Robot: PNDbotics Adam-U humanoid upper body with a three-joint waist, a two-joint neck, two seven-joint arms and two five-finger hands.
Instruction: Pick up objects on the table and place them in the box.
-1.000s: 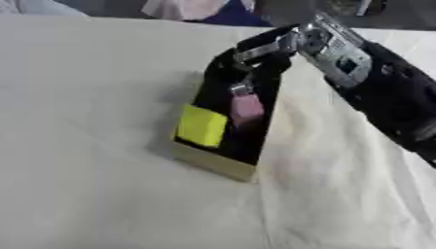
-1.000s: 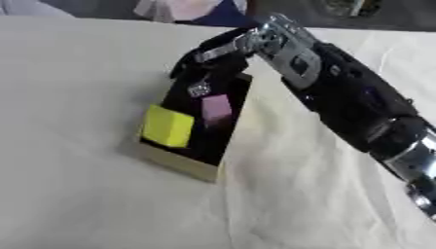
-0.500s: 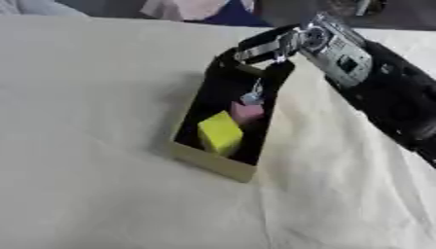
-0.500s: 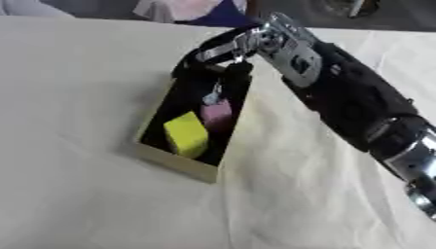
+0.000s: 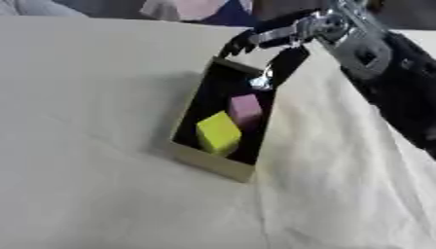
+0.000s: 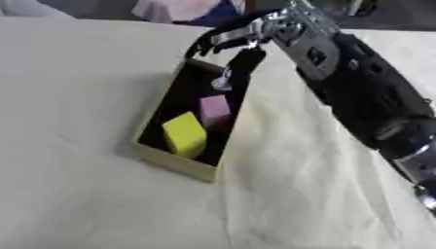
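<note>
Yellow cube (image 5: 218,133) now deeper inside box (image 5: 210,163)

Cream cloth (image 5: 94,185) over the whole table, filling nearly the full view. Lightly wrinkled, one long crease running down the right part toward the near edge. Soft shadow on the fabric at centre left. Even, diffuse light, no hard highlights. Far edge of the table slanting across the top, set askew. Beyond it a dark, blurred strip of room (image 6: 102,7). Pale grey shape (image 5: 34,7) at the top left corner, a pink and dark blue patch (image 5: 200,9) at top centre, both too blurred to identify. No wall, floor or window discernible.
</note>
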